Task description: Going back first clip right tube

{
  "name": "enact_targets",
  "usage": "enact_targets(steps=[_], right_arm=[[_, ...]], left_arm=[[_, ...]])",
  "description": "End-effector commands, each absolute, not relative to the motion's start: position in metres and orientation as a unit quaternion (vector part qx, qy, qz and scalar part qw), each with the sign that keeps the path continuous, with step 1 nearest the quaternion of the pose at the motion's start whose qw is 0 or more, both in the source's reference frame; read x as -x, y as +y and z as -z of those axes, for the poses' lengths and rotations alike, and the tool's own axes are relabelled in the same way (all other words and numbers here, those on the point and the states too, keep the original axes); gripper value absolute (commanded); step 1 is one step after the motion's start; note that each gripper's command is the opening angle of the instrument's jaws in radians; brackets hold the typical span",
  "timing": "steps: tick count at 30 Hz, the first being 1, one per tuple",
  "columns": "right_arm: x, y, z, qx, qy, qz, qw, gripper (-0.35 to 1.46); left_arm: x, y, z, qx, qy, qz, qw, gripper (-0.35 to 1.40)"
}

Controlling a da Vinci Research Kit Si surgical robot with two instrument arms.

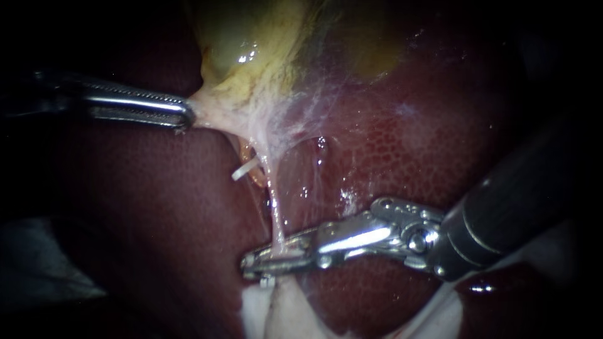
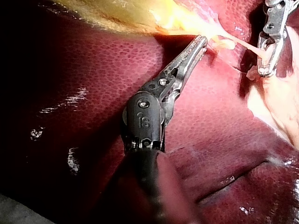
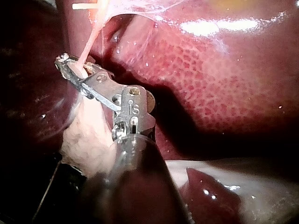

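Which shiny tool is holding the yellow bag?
The left instrument: its jaws are shut on the pale edge of the gallbladder. The right instrument is lower down, at a thin tube, away from the gallbladder.

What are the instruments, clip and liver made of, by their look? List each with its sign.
Left instrument, jaws shut on the gallbladder, and right instrument: apparently polished metal, silvery with sharp glints. Clip: probably matte white plastic, no shine; too small to be sure. Liver: soft wet tissue, dark red, mottled, glistening.
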State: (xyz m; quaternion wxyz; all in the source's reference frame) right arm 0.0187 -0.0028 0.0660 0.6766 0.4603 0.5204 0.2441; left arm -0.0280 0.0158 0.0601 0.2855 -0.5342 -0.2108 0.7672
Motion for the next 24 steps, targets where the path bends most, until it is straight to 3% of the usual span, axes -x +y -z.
enact_targets(steps=[1, 4, 6, 14, 24], right_arm=[[-0.0188, -0.0027, -0.0661, -0.46, 0.52, -0.245, 0.676, -0.35], [-0.0193, -0.0027, -0.0666, -0.447, 0.526, -0.238, 0.683, 0.21], [-0.0196, -0.0026, -0.0673, -0.43, 0.527, -0.236, 0.694, 0.37], [-0.0188, -0.0012, -0.0699, -0.364, 0.523, -0.297, 0.711, 0.5], [-0.0164, -0.0004, -0.0705, -0.363, 0.517, -0.309, 0.711, 0.5]], left_arm=[[0.028, 0.0158, -0.06, 0.534, -0.211, -0.767, 0.285, -0.35], [0.028, 0.0157, -0.06, 0.534, -0.211, -0.767, 0.285, -0.35], [0.0281, 0.0157, -0.06, 0.534, -0.211, -0.767, 0.285, -0.35], [0.028, 0.0157, -0.06, 0.534, -0.211, -0.767, 0.285, -0.35], [0.0277, 0.0156, -0.06, 0.534, -0.211, -0.767, 0.285, -0.35]])
